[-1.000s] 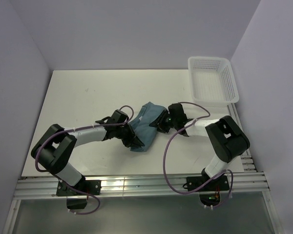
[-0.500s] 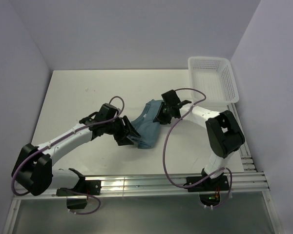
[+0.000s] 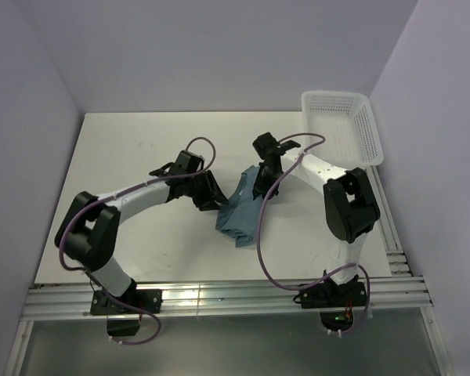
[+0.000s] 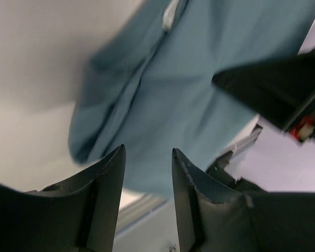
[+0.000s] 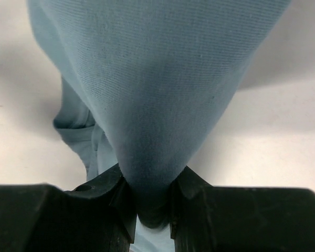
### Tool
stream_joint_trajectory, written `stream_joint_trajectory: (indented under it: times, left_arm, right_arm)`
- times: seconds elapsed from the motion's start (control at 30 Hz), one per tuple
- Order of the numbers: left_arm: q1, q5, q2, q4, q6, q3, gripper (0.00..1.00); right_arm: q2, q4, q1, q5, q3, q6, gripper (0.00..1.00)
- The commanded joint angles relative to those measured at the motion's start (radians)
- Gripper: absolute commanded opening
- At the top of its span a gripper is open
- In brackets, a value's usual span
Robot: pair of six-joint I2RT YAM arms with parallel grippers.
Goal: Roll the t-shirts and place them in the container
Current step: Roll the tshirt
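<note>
Top external view: a white matte counter (image 3: pixel 133 157) is enclosed by pale lilac walls (image 3: pixel 219 55) on three sides. A white plastic mesh basket (image 3: pixel 372 137) is set at the far corner, right of the right claw (image 3: pixel 260 185). A dusty teal soft-cloth t-shirt (image 3: pixel 241 211) is bunched between the claws, and one fold is clamped in the right claw. The left claw (image 3: pixel 215 202) is held just beside the cloth, fingers apart, gripping nothing. Bare surface is seen left of the left claw and beyond both.
</note>
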Motion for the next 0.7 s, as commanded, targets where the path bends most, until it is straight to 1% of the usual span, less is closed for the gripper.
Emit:
stream_joint_trajectory:
  times: [0.0, 0.07, 0.13, 0.33, 0.37, 0.43, 0.47, 0.53, 0.57, 0.67]
  left_arm:
    - [-0.034, -0.053, 0.083, 0.088, 0.076, 0.111, 0.43]
    - [-0.053, -0.069, 0.115, 0.084, 0.086, 0.147, 0.42]
    - [-0.085, -0.092, 0.158, 0.065, 0.096, 0.19, 0.38]
    - [-0.139, -0.092, 0.201, 0.108, 0.072, 0.184, 0.27]
    - [-0.146, -0.095, 0.208, 0.108, 0.075, 0.194, 0.24]
    - [-0.176, -0.104, 0.222, 0.098, 0.078, 0.211, 0.23]
    - [-0.185, -0.116, 0.236, 0.084, 0.075, 0.227, 0.2]
    - [-0.205, -0.122, 0.25, 0.076, 0.061, 0.231, 0.17]
    - [-0.206, -0.11, 0.258, 0.087, 0.046, 0.222, 0.13]
    - [-0.208, -0.087, 0.264, 0.111, 0.024, 0.196, 0.09]
  right_arm:
    - [0.021, -0.151, 0.0, 0.044, 0.065, 0.0, 0.0]
    - [0.03, -0.172, -0.002, 0.056, 0.081, 0.005, 0.0]
    - [0.05, -0.214, 0.002, 0.084, 0.117, 0.008, 0.0]
    - [0.103, -0.309, 0.009, 0.148, 0.2, 0.023, 0.0]
    - [0.117, -0.335, 0.011, 0.173, 0.209, 0.026, 0.0]
    - [0.13, -0.358, 0.017, 0.193, 0.231, 0.045, 0.0]
    - [0.139, -0.373, 0.024, 0.208, 0.236, 0.049, 0.0]
    - [0.14, -0.369, 0.028, 0.221, 0.23, 0.068, 0.0]
    - [0.134, -0.363, 0.031, 0.225, 0.223, 0.074, 0.0]
    - [0.142, -0.36, 0.034, 0.236, 0.214, 0.089, 0.0]
